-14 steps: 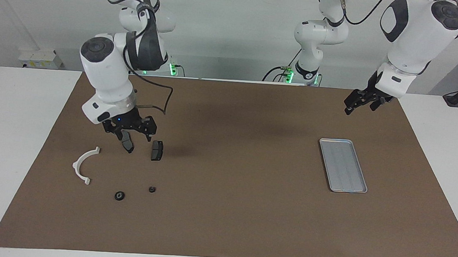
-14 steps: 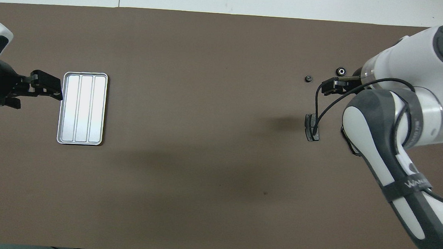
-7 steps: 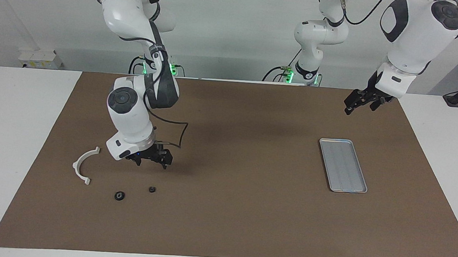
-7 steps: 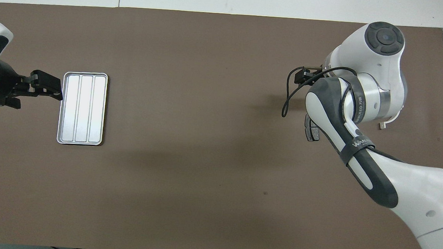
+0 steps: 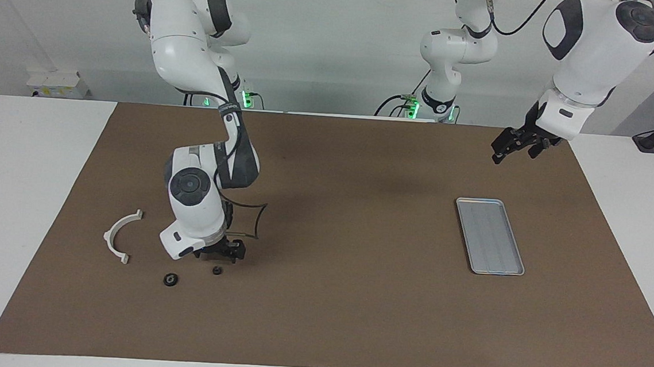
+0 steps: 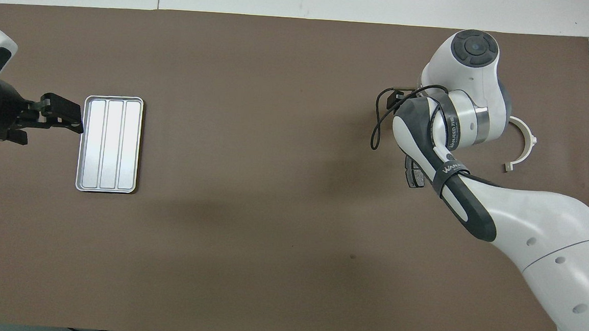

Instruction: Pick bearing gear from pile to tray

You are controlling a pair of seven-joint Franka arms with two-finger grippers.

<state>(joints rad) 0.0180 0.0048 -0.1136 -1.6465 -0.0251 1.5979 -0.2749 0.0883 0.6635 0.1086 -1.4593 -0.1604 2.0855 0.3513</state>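
One camera faces the robots from high across the tabletop (image 5: 317, 321); another looks steeply down; both share the brown mat (image 6: 269, 235).

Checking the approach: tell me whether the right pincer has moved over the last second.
Yes. The right pincer has come down and away from the robots, from beside the white bracket to just above the small black round piece.

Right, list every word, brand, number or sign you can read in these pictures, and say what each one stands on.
"WANJEED" or close to it, last letters unsure: white lettering on the dark sleeve of the right arm, overhead view.
A second white print on the dark band at that arm's wrist: "WAN" at the start, the rest unsure.
No readable text on the tray, the white curved bracket, the small black round pieces or the left arm.
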